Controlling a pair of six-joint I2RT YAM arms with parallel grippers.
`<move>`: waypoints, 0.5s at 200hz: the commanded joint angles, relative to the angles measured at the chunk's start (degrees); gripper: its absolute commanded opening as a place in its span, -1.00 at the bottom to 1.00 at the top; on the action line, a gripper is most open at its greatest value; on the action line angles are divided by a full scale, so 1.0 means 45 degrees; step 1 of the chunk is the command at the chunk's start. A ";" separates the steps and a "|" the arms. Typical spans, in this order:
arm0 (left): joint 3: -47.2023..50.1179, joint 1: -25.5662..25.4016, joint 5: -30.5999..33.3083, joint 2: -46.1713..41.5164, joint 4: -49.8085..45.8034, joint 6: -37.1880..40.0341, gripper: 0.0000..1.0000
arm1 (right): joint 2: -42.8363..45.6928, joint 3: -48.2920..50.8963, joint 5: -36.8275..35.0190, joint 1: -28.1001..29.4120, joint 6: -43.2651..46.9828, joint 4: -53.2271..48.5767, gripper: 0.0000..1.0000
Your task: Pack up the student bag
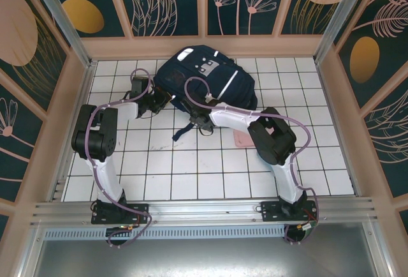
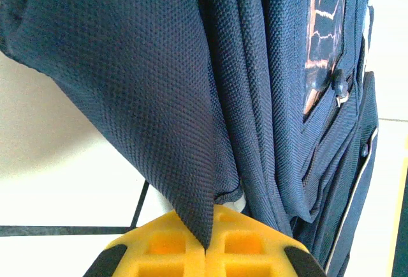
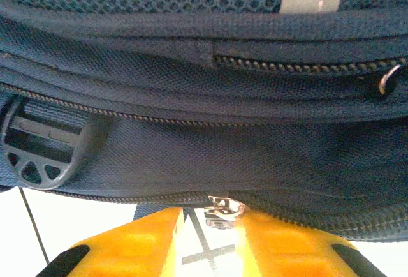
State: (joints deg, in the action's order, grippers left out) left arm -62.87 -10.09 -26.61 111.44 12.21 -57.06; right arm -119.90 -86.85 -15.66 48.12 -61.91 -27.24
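Left pincer (image 2: 207,246) found clamped together on a navy fabric fold of the student bag (image 2: 268,98), which rises directly ahead of it; right pincer (image 3: 212,226) stands narrowly apart, zip pull (image 3: 221,210) between its tips, grip unconfirmed.

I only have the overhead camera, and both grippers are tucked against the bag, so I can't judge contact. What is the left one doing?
Observer: The left gripper is shut on a fold of the bag's navy fabric.
Operator: And the right one?
Observer: The right gripper has a metal zipper pull between its fingertips. The jaws stand apart, so it does not look clamped.
Operator: Anything else close by?
Observer: A dark plastic buckle sits on the bag, left of that pull.
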 commanded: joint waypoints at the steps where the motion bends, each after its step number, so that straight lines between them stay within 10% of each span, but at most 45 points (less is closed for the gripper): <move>1: 0.0046 -0.0157 -0.0723 -0.0740 0.0759 0.0355 -1.00 | -0.0191 -0.0407 -0.1006 0.0180 0.0185 -0.1232 -0.40; 100: -0.0013 -0.0164 -0.0703 -0.0838 0.0625 0.0397 -1.00 | -0.0469 -0.0640 -0.1439 0.0275 0.1010 -0.1531 -0.33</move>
State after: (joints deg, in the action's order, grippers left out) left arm -62.76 -10.17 -26.63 110.80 12.19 -56.64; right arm -119.98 -87.44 -19.29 49.82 -58.81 -30.74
